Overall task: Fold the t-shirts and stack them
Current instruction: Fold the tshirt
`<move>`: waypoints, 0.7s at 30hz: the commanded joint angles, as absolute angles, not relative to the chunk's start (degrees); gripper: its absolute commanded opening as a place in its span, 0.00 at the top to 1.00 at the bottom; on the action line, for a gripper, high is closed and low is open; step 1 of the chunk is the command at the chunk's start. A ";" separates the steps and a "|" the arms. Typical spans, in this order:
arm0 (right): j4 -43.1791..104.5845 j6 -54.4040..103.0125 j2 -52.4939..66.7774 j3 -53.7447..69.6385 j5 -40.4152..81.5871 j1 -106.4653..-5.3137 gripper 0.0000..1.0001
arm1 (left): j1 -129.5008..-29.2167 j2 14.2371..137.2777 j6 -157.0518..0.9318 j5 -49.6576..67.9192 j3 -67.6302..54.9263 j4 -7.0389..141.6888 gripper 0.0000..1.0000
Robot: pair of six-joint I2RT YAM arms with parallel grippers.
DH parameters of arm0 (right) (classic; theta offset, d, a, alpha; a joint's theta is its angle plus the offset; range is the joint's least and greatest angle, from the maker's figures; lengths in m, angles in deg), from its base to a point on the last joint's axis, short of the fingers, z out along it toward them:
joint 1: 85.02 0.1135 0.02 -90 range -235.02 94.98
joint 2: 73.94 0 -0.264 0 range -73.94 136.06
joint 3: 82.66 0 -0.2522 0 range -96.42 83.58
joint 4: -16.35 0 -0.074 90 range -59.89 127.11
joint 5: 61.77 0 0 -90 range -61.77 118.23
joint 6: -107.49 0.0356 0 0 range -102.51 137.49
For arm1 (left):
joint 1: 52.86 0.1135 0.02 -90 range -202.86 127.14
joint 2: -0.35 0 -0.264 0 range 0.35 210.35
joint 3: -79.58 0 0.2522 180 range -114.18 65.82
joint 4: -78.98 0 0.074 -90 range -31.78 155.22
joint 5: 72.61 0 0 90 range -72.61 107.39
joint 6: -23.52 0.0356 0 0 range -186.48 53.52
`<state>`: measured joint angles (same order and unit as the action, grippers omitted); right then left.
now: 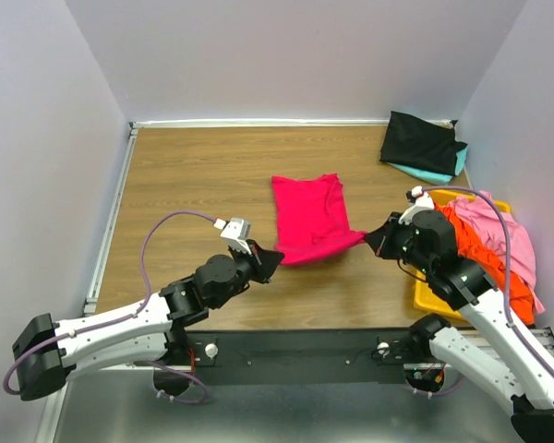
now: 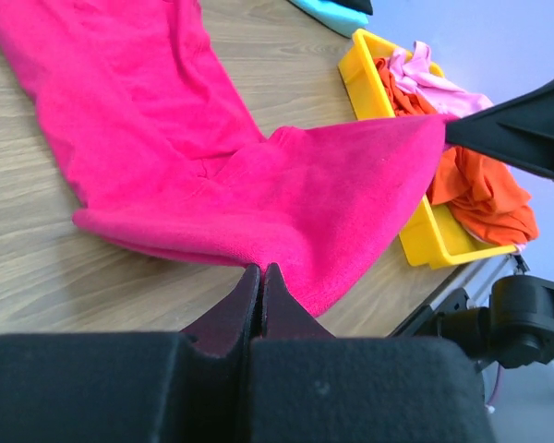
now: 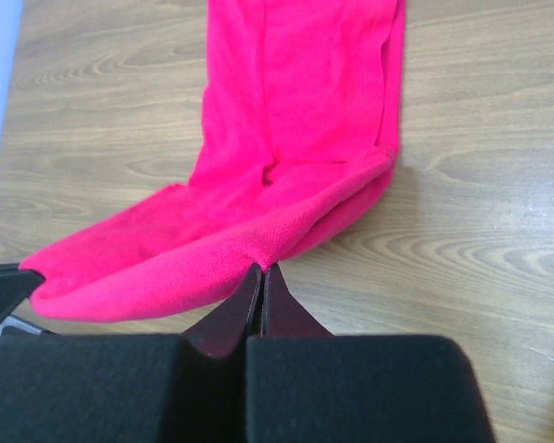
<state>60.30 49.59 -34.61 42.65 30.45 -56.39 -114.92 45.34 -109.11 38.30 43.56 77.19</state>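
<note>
Crimson t-shirt lay centrally, near hem raised taut. Black t-shirt sat folded atop teal t-shirt. Pink t-shirt and orange t-shirt lay heaped together.

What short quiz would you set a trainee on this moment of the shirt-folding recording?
1. True or false: neither gripper touches the red t-shirt.
2. Which colours of cloth lie in the yellow bin?
3. Where is the black t-shirt? A) in the yellow bin B) at the far right corner of the table C) under the red t-shirt.
Key: 1 false, the left gripper and right gripper are both shut on its near edge. 2 orange cloth and pink cloth. 3 B.
</note>
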 commanded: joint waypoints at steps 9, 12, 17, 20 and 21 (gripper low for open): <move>58.06 48.43 -29.91 38.67 41.92 -56.10 0.99 | -116.32 50.88 -107.18 44.02 40.07 80.84 1.00; 55.25 47.90 -26.49 37.70 44.31 -56.10 0.99 | -115.79 53.78 -105.60 43.85 39.19 83.41 1.00; 51.39 46.94 -21.21 36.12 46.06 -56.10 1.00 | -115.18 57.39 -104.10 43.58 37.52 85.17 1.00; 50.07 46.23 -18.31 34.80 47.38 -56.10 0.99 | -112.90 58.36 -103.66 43.59 37.52 86.13 1.00; 49.54 46.06 -16.83 34.28 47.56 -56.10 0.99 | -112.02 58.45 -103.57 43.24 38.13 86.66 1.00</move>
<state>53.90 47.64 -19.33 37.26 42.88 -56.22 -114.59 57.89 -105.42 41.38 38.83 83.33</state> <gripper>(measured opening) 0.009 0.010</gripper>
